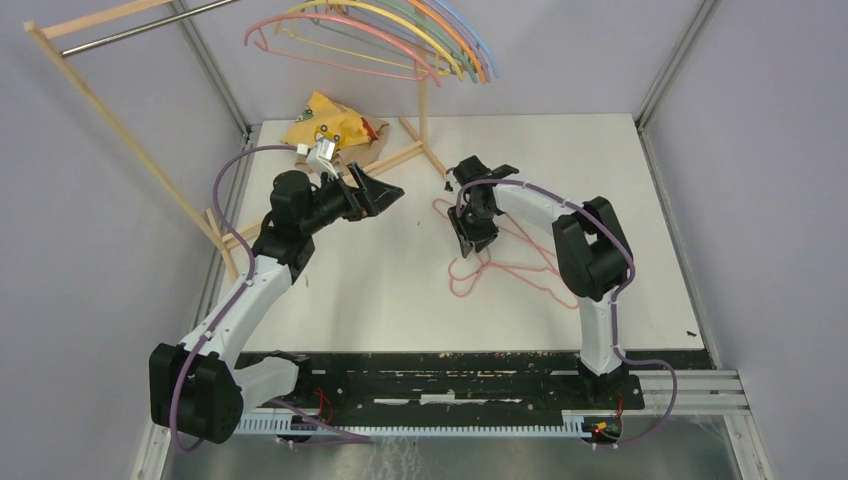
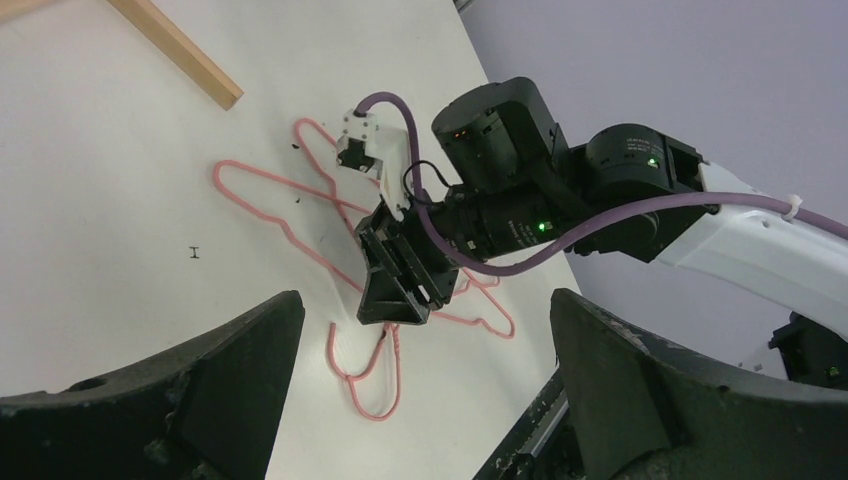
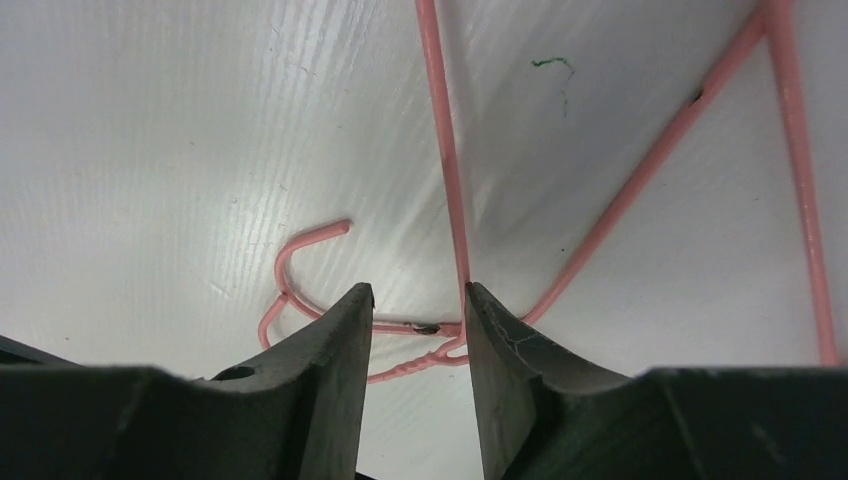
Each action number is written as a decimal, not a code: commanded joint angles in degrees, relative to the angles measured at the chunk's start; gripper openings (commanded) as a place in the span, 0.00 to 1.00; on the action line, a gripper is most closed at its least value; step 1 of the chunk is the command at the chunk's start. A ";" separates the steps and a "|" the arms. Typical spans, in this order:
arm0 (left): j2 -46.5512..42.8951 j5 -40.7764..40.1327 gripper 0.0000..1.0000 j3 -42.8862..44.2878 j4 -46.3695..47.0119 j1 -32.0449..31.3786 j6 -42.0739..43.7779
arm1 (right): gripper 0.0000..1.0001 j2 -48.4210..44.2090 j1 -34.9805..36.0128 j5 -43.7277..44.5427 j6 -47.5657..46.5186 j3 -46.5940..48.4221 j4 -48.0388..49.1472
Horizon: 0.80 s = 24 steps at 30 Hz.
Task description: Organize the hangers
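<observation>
Right wrist view: we see the right gripper [image 3: 417,300] narrowly parted, straddling the neck of a pink hanger [image 3: 447,160] lying on the table [image 1: 380,300] toward 3 o'clock. Our left gripper [image 1: 392,192] gapes wide, empty. Other hangers [image 1: 400,30] hang at 12 o'clock.

The table hangers [image 3: 445,150] are pink, the hung hangers [image 1: 455,50] pink, yellow, green, orange and blue.
</observation>
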 commanded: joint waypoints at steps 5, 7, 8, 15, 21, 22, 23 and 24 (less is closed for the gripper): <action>-1.93 0.49 0.99 -0.60 2.80 0.00 -0.69 | 0.46 2.87 1.52 11.54 0.01 0.04 -1.95; -2.29 0.49 0.99 -1.10 2.61 0.00 -0.69 | 0.46 2.95 1.50 13.98 0.13 -0.74 -1.82; -2.40 0.49 0.99 -1.36 2.54 0.00 -0.77 | 0.46 3.16 1.48 14.52 -0.08 -1.22 -1.80; -3.23 0.36 0.99 -2.77 2.29 0.00 -1.15 | 0.13 3.65 1.56 11.12 -1.09 -3.01 -0.92; -3.45 0.72 0.99 -2.05 1.52 -0.02 0.12 | 0.00 0.31 1.01 1.55 2.02 0.07 0.01; -3.53 1.02 0.99 -1.99 1.38 0.00 0.44 | 0.01 -0.39 0.54 -0.40 3.27 1.35 -0.04; -3.65 1.45 0.99 -1.98 1.28 0.00 0.63 | 0.00 -1.05 -0.05 -2.54 5.15 2.65 0.03; -3.85 1.67 0.99 -1.98 1.26 0.00 0.81 | 0.01 -1.75 -1.00 -5.03 7.50 3.84 0.40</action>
